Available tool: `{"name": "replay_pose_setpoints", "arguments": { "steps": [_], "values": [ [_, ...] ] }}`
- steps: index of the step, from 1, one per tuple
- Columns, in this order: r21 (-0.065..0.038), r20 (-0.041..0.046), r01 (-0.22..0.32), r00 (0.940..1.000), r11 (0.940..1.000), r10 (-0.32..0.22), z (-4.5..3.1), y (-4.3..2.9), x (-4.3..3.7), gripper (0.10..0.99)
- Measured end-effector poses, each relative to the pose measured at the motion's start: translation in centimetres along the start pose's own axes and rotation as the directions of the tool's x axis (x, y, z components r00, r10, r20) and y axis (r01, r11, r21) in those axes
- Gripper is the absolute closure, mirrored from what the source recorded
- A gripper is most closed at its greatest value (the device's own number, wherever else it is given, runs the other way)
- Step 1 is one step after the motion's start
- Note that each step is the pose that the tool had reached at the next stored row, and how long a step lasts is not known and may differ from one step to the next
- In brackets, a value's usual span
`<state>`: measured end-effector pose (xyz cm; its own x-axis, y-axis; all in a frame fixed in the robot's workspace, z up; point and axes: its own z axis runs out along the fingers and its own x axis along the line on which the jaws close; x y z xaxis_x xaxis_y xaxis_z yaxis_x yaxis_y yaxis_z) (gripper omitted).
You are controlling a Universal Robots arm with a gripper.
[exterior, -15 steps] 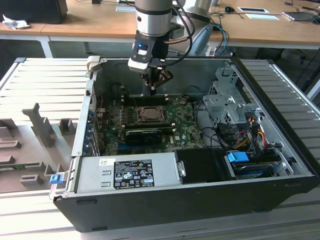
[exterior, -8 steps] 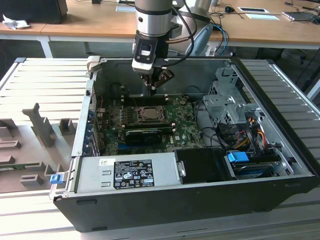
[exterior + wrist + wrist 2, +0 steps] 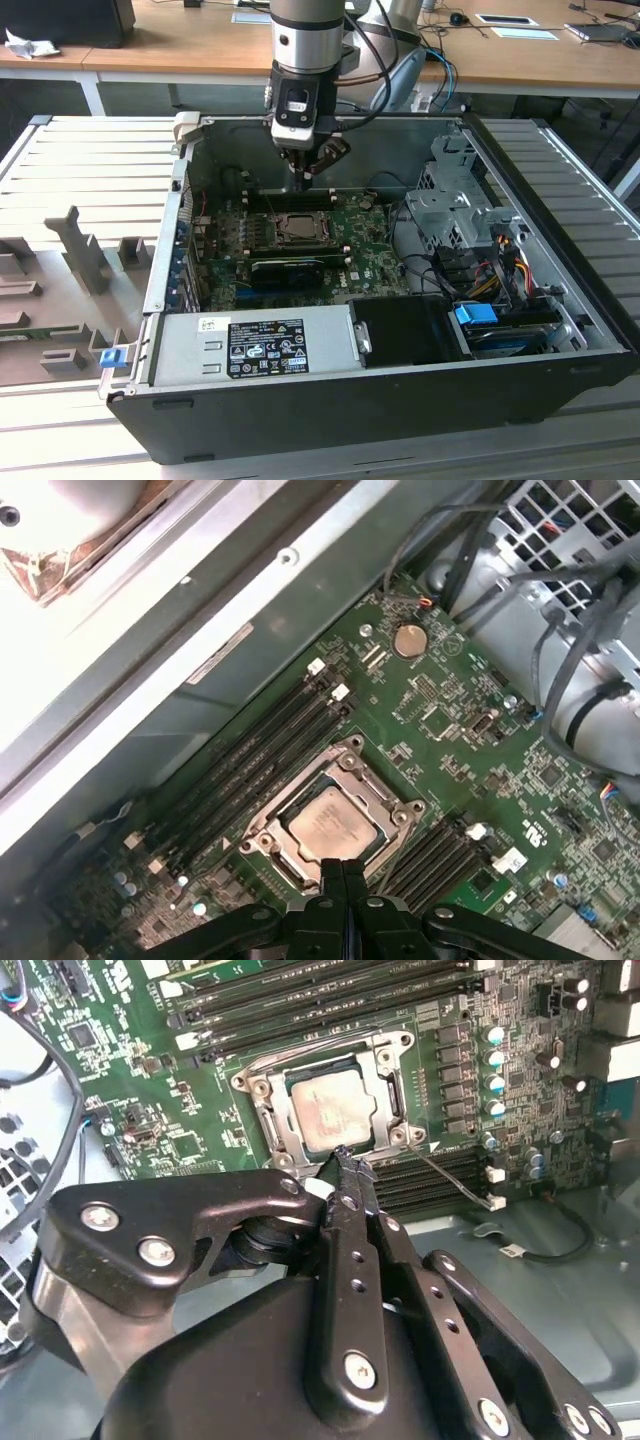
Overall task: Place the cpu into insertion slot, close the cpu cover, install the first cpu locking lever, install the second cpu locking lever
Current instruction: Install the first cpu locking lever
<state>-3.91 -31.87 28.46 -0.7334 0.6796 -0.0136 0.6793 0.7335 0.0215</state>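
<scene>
The cpu (image 3: 340, 1110) sits in the insertion slot (image 3: 318, 1065) with the cpu cover (image 3: 272, 1125) lowered flat over it, one locking lever (image 3: 455, 1178) appears to stand free of its catch, and the gripper (image 3: 345, 1157), fingers pressed together and empty, is poised just beside the slot's corner.
</scene>
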Motion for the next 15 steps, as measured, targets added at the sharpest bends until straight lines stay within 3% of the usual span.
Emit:
{"name": "replay_pose_setpoints", "arguments": {
  "steps": [8,15],
  "values": [
    [-0.001,-0.002,0.096,0.9954,0.9954,-0.096,0.0,0.0,0.0,0.98],
    [-0.003,-0.0034,0.169,0.9857,0.9857,-0.169,0.0,0.0,0.0,0.98]
  ]
}}
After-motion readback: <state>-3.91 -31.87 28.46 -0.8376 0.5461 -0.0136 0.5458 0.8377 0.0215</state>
